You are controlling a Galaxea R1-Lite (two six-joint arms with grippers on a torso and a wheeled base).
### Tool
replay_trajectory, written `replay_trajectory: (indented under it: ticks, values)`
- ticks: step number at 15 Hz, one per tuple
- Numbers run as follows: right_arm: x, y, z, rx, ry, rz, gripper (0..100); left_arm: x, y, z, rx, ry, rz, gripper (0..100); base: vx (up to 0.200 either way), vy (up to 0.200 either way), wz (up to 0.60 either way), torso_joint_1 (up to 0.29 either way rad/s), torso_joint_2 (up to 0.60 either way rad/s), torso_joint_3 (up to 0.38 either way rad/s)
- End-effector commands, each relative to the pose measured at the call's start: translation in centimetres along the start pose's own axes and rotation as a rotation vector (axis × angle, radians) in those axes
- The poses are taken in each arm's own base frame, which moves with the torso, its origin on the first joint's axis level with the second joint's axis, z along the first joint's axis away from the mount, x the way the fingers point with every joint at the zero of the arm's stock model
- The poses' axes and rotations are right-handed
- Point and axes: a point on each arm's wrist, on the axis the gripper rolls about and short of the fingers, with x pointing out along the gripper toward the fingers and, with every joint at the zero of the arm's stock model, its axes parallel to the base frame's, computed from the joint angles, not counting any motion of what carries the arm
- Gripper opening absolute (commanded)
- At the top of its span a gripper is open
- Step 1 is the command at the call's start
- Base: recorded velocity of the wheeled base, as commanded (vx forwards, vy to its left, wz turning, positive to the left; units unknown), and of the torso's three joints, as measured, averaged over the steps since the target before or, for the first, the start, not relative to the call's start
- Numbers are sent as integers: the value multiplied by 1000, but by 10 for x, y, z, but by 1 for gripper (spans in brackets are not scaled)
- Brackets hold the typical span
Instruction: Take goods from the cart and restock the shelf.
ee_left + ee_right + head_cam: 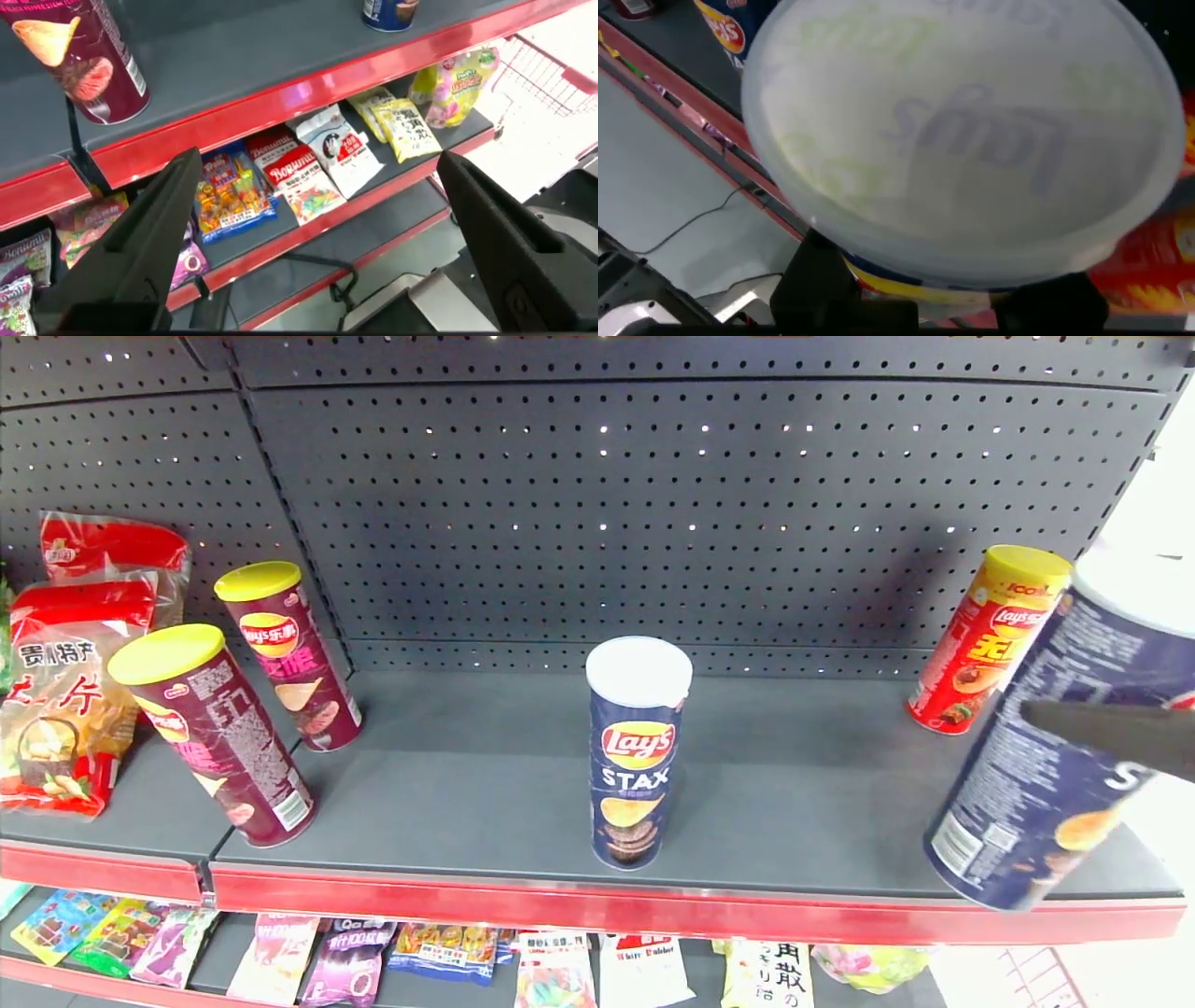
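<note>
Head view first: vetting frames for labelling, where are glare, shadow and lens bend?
Head view: the red shelf edge bows, the margin behind the held blue can is blown white, a shadow darkens the pegboard beside the red can. Left wrist view: the cart is washed out.

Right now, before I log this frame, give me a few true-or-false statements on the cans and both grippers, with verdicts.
1. The right gripper grips a held blue can with a white lid, at the right end of the shelf. True.
2. The left gripper is shut on a snack bag. False: its fingers are spread and hold nothing; the snack bags lie on the lower shelf beyond it.
3. A standing blue can is upright near the shelf's front edge, about mid-shelf. True.
4. The red can at the back right has a white lid. False: its lid is yellow.
</note>
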Motion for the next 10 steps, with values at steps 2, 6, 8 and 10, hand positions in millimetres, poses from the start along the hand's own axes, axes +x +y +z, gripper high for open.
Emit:
replay_trajectory:
  ticks: [2,6,8,10]
  values:
    - [91,-8,15,-10,10,26,0,0,0,0,16,1,0,100,0,0,0,0,0,0]
    - [146,-6,11,-17,-5,45,0,0,0,2,34,0,4,100,0,0,0,0,0,0]
    - [186,-8,6,-20,-42,39,0,0,1,2,34,-1,33,100,0,0,0,0,0,0]
    - [206,-9,7,-24,-80,33,0,0,1,2,34,1,33,100,0,0,0,0,0,0]
